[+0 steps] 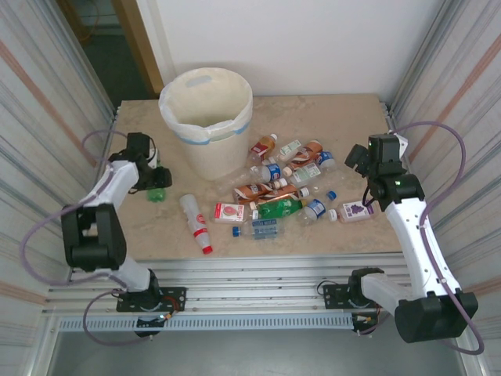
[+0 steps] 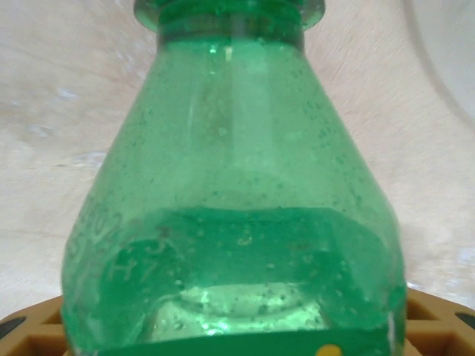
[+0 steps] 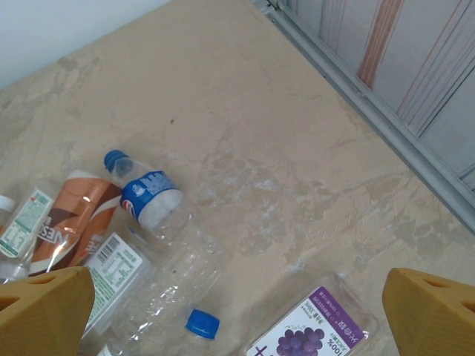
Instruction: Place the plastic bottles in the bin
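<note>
The left jaws are clenching the green bottle (image 2: 230,222) above the counter (image 1: 329,117) left of the bin (image 1: 211,153), calling for a straight lift clear of its rim, while the right jaws are hanging released.

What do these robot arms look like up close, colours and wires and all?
Both the left arm and the right arm have white links joined by chunky black motor housings. A thin lilac cable loops out beside each. The fingers are orange-yellow plastic with moulded hollows. A small green light glows on the right arm.
</note>
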`<state>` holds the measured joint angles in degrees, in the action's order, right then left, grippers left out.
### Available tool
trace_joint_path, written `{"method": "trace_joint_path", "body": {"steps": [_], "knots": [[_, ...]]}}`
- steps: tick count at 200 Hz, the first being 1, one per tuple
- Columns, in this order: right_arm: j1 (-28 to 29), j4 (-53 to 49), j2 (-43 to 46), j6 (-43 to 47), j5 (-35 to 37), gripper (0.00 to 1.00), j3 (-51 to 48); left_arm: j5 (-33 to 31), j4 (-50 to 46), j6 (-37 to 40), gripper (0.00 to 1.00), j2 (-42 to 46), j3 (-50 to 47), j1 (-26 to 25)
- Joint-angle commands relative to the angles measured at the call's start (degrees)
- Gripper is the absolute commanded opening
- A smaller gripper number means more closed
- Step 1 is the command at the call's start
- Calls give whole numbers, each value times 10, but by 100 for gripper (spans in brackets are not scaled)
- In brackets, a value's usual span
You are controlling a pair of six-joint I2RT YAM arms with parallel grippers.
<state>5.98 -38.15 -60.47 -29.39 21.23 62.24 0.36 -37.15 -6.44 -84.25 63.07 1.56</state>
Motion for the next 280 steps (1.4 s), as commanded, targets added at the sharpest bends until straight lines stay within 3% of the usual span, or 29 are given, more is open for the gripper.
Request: {"method": "trace_joint_path", "body": {"steps": [1,66,133,168,222,280], "knots": [[2,4,-5,-5,11,98,2,-3,8,-46,42,82,-18,-6],[2,16,-11,-9,-16,98,-8,-6,37,-105,39,253,-4,-74],[-4,25,5,-11,-27,98,-17,-51,53,-93,35,283,93,-173],[-4,36,19,-8,-39,98,-21,-38,83,-66,34,224,175,-200],[-14,28,33,-4,-52,98,-12,7,119,7,32,53,336,-210],[-19,6,49,-2,-32,98,2,38,66,79,33,-131,512,-209]]}}
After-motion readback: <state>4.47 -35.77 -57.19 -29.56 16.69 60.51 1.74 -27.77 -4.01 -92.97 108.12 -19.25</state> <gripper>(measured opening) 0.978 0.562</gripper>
